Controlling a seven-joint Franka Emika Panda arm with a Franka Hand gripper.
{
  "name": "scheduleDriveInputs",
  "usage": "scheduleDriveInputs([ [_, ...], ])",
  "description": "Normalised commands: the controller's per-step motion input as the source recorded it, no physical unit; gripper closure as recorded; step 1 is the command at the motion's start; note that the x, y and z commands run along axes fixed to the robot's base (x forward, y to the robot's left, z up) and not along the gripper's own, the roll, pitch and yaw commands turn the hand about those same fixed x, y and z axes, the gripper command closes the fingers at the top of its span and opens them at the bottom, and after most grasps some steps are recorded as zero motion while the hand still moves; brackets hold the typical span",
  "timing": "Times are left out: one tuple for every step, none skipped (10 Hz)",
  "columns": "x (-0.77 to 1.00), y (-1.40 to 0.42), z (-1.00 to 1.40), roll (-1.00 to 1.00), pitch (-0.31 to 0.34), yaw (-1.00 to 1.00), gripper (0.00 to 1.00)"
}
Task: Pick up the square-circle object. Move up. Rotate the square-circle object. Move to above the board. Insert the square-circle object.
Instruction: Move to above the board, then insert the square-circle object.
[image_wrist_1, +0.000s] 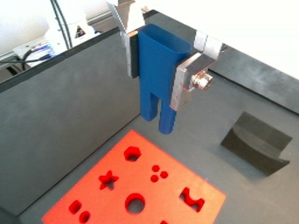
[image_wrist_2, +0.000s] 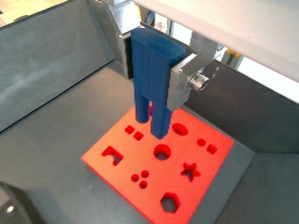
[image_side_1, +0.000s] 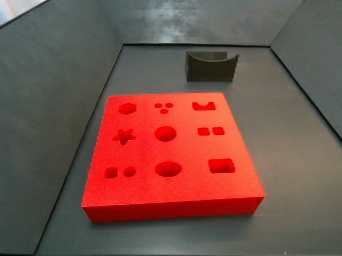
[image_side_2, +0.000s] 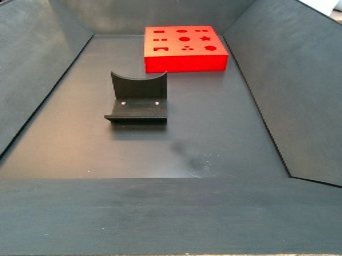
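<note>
— What's the biggest thing down there?

— The grey worktop (image_side_2: 201, 150), walled on all sides like a trough. On it lies the red board (image_side_1: 167, 145), flat and face up, so its cut-outs open toward anything coming down from above. A dark grey U-shaped block (image_side_2: 136, 100) stands well apart from it; both side views show a bare strip of floor between the two.

— And the arm?

— Neither side view catches it. Both wrist views do: the pincer (image_wrist_1: 163, 61) hangs high over the board, its silver plates clamped on the narrow edges of the square-circle object (image_wrist_2: 152, 74), the bright blue peg block.

— Why held that way?

— The block hangs upright with its two short prongs pointing down at the board's face, which I'd judge is the pose needed for pushing it in. It looks lifted and turned already. It floats clear of the board, near one edge of it, so lining up with the matching hole and lowering appear still to come.

— Any writing or maker's marks?

— None I can read, on board, peg or fingers (image_wrist_1: 131, 44).
</note>
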Motion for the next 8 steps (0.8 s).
scheduleDriveInputs([
  [0.07, -0.18, 0.02, 0.05, 0.113, 0.01, 1.00],
  [-0.49, -0.27, -0.38, 0.05, -0.053, 0.32, 1.00],
  [-0.59, -0.31, -0.32, 0.11, -0.059, 0.35, 1.00],
  [-0.53, -0.29, -0.11, 0.00, -0.060, 0.33, 1.00],
  [-0.32, -0.49, -0.09, 0.06, -0.139, 0.40, 1.00],
  [-0.28, -0.48, -0.20, 0.09, -0.139, 0.40, 1.00],
  [-0.21, -0.49, -0.37, 0.09, -0.164, 0.29, 1.00],
  [0.00, -0.44, -0.48, 0.09, -0.116, 0.07, 1.00],
])
